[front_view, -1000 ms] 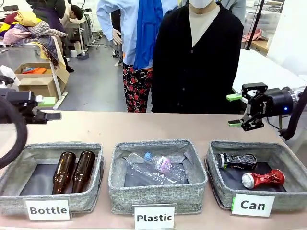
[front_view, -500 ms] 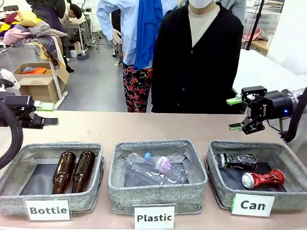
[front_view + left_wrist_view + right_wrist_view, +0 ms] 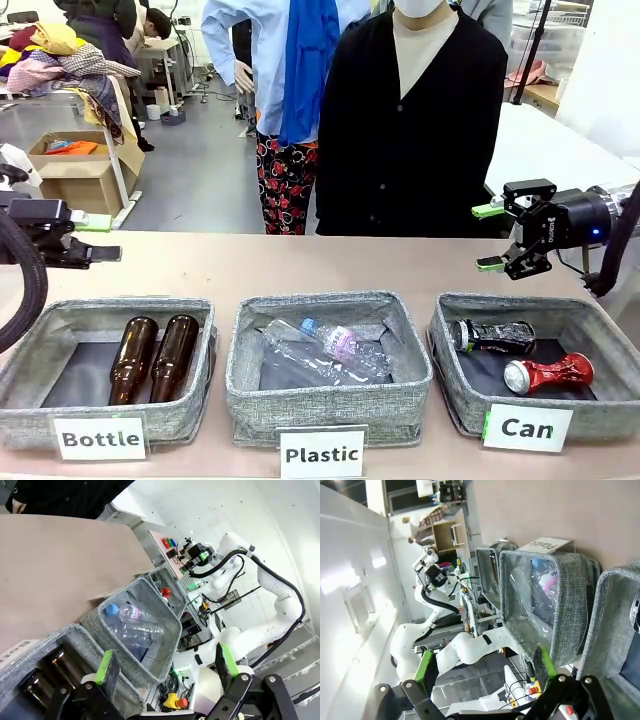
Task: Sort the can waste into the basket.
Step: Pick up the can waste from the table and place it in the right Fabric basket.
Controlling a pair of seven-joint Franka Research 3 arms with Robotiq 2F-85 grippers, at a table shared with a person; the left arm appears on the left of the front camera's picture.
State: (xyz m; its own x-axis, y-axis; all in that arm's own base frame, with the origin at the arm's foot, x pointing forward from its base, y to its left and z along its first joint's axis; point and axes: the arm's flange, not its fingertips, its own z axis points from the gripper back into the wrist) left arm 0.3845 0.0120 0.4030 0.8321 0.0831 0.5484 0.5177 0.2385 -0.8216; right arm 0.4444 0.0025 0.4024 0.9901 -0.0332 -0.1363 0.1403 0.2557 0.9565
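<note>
Two crushed cans, black can (image 3: pixel 493 335) and shiny red can (image 3: pixel 548 374), lie crosswise in the grey woven "Can" basket (image 3: pixel 455 385) at right, below the empty, open right gripper (image 3: pixel 488 235); the left gripper (image 3: pixel 97 238) is open, far left.

Tan table (image 3: pixel 300 265) across the lower frame, three grey woven bins along its near edge, Bottle bin (image 3: pixel 45 350) lower left, Plastic bin (image 3: pixel 330 405) centre, Can basket (image 3: pixel 590 420) lower right
</note>
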